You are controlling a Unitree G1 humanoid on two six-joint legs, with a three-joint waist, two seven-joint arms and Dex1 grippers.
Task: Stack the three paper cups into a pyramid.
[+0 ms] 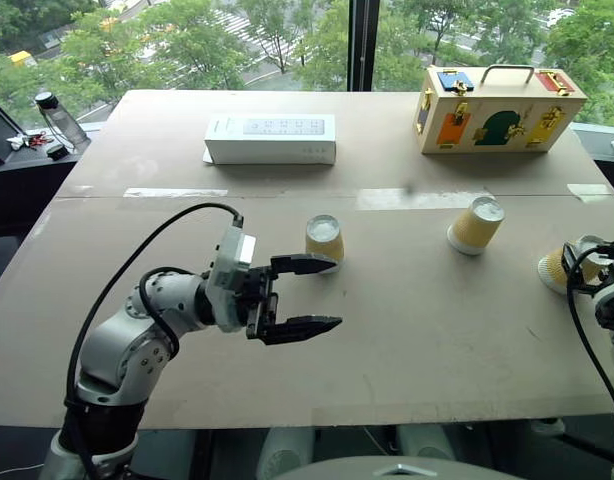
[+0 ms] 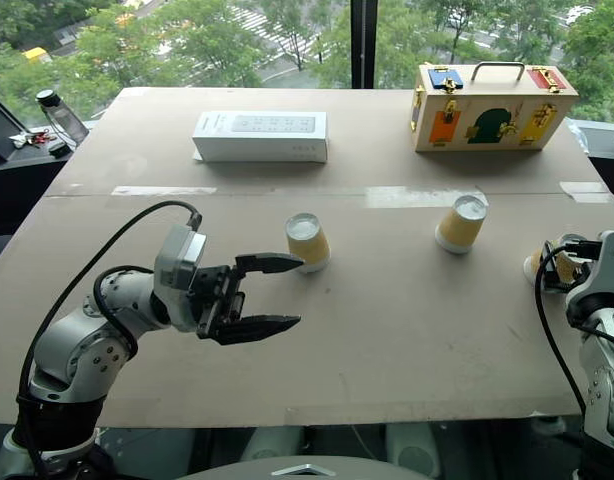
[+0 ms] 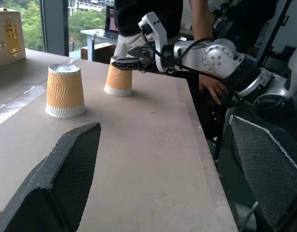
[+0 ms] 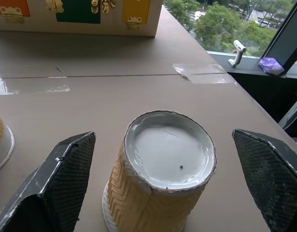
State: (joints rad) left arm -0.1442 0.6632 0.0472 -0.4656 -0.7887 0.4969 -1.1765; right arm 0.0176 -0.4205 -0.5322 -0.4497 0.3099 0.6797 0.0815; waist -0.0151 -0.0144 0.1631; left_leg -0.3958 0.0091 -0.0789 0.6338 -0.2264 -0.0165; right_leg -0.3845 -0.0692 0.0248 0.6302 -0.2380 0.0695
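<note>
Still nothing stacked: three yellow-tan ribbed paper cups (image 1: 324,241) stand apart, upside down, on the brown surface (image 1: 407,330), both grippers' jaws open, empty.

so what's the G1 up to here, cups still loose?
Yes. The three paper cups stand upside down and apart on the table: the left cup, the middle cup and the right cup near the right edge. Nothing is stacked yet. The left gripper is open and empty in front of the left cup. The right gripper is open with the right cup between its fingers, not closed on it.
</note>
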